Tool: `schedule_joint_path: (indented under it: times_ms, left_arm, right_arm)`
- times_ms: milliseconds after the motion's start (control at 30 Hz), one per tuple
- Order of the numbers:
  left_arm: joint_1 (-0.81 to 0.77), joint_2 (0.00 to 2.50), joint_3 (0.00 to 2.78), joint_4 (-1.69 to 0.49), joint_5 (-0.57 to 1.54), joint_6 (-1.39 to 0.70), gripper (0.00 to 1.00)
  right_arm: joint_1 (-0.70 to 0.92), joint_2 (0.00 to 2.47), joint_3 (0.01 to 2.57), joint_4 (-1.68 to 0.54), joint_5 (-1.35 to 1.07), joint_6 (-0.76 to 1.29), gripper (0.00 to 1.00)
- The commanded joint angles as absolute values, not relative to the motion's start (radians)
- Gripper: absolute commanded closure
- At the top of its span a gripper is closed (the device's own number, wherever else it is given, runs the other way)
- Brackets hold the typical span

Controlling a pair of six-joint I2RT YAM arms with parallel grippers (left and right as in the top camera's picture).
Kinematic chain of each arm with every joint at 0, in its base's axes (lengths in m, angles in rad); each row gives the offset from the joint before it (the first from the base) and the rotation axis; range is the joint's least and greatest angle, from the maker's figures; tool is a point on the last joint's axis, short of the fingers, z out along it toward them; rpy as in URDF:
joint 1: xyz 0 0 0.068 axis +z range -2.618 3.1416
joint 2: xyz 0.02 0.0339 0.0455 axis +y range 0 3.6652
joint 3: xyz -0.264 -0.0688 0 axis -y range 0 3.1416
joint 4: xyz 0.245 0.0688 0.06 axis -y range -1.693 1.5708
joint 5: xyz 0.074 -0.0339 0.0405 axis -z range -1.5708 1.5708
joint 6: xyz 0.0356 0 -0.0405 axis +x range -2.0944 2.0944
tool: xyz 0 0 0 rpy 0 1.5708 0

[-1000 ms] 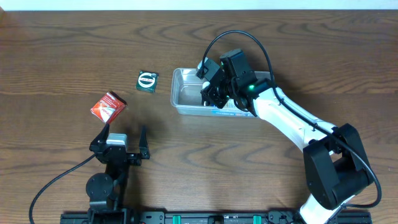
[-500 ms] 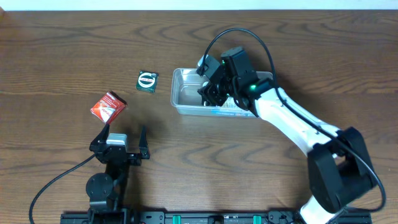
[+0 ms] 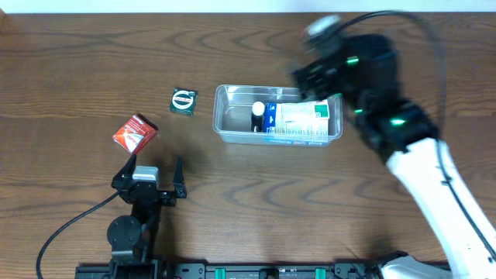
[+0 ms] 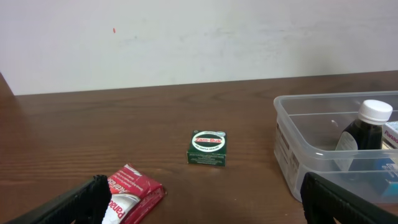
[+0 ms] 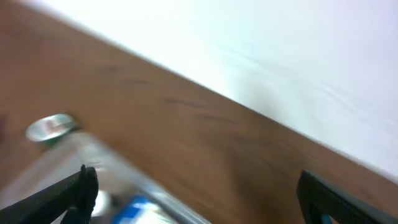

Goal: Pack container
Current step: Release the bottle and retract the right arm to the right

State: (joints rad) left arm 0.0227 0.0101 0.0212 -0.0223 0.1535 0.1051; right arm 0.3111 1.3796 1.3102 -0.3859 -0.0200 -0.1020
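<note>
The clear container (image 3: pixel 220 118) sits on the table right of centre, holding a dark bottle with a white cap (image 3: pixel 257 115) and a blue and white box (image 3: pixel 298 118). My right gripper (image 3: pixel 319 71) is blurred with motion above the container's far right corner. In the right wrist view it (image 5: pixel 196 193) is open with nothing between its fingers, and the container (image 5: pixel 118 177) shows as a blur below. My left gripper (image 3: pixel 151 169) rests open near the front left edge, also empty (image 4: pixel 202 199). The container (image 4: pixel 292 155) and the bottle (image 4: pixel 364 127) lie to its right.
A red packet (image 3: pixel 135 132) lies just ahead of the left gripper, close to its left finger (image 4: pixel 134 198). A small green box (image 3: pixel 184 101) sits left of the container, farther back (image 4: pixel 207 148). A pale wall runs behind the table.
The right gripper has opened and risen out of the container toward the right, uncovering the bottle and box inside. The left arm has not moved.
</note>
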Motion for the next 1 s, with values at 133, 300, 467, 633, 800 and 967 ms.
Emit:
schedule_joint_path:
  times_ms: [133,300,467,633,800,967]
  left_arm:
    - [0.027,0.006,0.004,-0.055,0.169,0.104,0.02]
    - [0.027,0.006,0.004,-0.056,0.169,0.103,0.02]
    - [0.027,0.006,0.004,-0.056,0.169,0.103,0.02]
    - [0.027,0.006,0.004,-0.056,0.169,0.103,0.02]
    - [0.027,0.006,0.004,-0.056,0.169,0.103,0.02]
    - [0.027,0.006,0.004,-0.056,0.169,0.103,0.02]
  right_arm:
    - [-0.005,1.385,1.314,-0.505,0.109,0.211,0.01]
    - [-0.19,1.416,1.314,-0.602,0.109,0.296,0.01]
    - [-0.263,1.448,1.314,-0.66,0.109,0.295,0.01]
    - [-0.278,1.459,1.314,-0.686,0.109,0.295,0.01]
    - [-0.278,1.459,1.314,-0.693,0.108,0.295,0.01]
    - [-0.278,1.459,1.314,-0.693,0.108,0.295,0.01]
